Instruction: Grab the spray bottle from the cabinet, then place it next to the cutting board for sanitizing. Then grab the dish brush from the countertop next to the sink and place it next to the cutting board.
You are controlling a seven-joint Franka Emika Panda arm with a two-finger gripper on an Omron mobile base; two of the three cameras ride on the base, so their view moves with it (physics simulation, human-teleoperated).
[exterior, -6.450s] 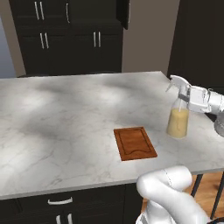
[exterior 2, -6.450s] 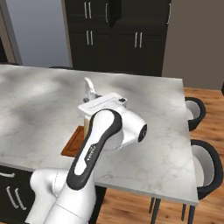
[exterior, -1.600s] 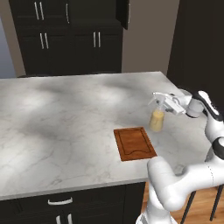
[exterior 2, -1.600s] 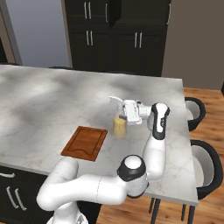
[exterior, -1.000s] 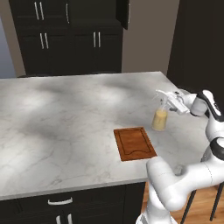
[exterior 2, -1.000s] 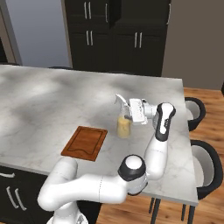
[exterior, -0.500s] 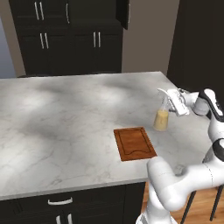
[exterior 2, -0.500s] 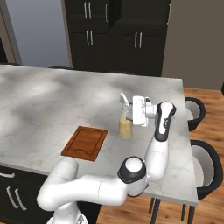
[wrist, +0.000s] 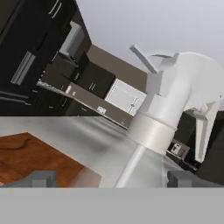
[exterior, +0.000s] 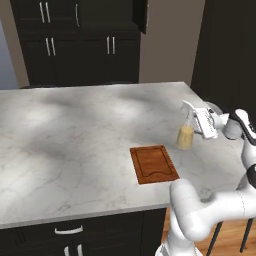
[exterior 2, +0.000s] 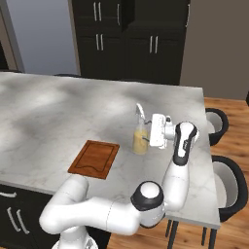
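One bottle (exterior: 186, 134) stands at the board's (exterior: 153, 163) two o'clock; gripper (exterior 2: 154, 130) jaws apart, retreat straight back without tipping it.

You're looking at a glossy white arm (exterior 2: 92, 214) of rounded segments, dark grey joint caps, and a white boxy hand.

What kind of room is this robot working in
Most likely a home kitchen: a white-marbled island slab carrying a wooden cutting board and a spray bottle, dark panelled cabinets with silver bar handles behind, and stools alongside.
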